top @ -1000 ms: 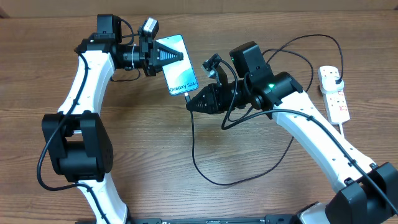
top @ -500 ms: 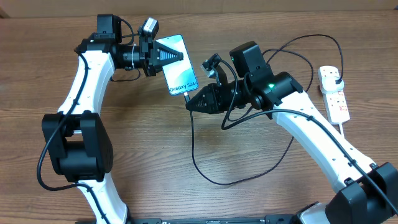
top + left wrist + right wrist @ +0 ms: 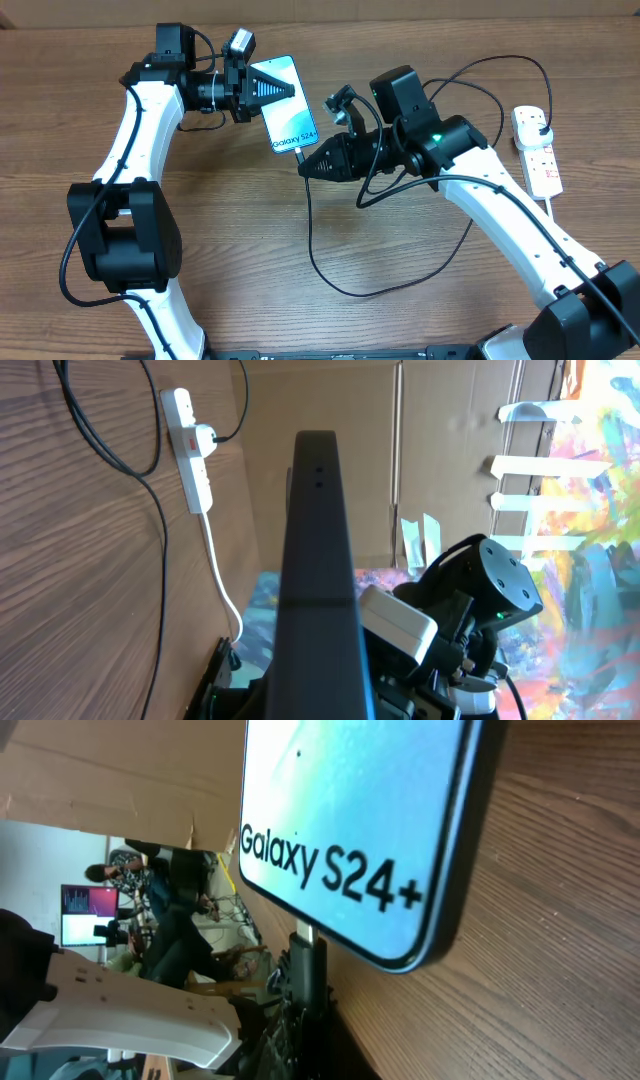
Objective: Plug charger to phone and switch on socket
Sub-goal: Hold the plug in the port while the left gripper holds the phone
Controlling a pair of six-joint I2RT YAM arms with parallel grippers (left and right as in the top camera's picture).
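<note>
My left gripper (image 3: pixel 272 90) is shut on the phone (image 3: pixel 295 125) and holds it tilted above the table, its light blue "Galaxy S24+" screen facing up. The left wrist view shows its dark edge (image 3: pixel 320 550). My right gripper (image 3: pixel 308 166) is shut on the connector tip of the charger (image 3: pixel 312 230), right at the phone's lower edge. In the right wrist view the tip (image 3: pixel 307 938) touches the bottom edge of the phone (image 3: pixel 340 810) above my fingers (image 3: pixel 312 1020); how deep it sits is hidden. The socket (image 3: pixel 537 152) lies at the far right with the white plug (image 3: pixel 541 123) in it.
The black cable loops loosely over the wooden table (image 3: pixel 240 250) below the right arm and runs back up to the strip. The strip's thick white cord (image 3: pixel 558 215) trails toward the front right. The strip also shows in the left wrist view (image 3: pixel 192 450). Cardboard walls stand behind.
</note>
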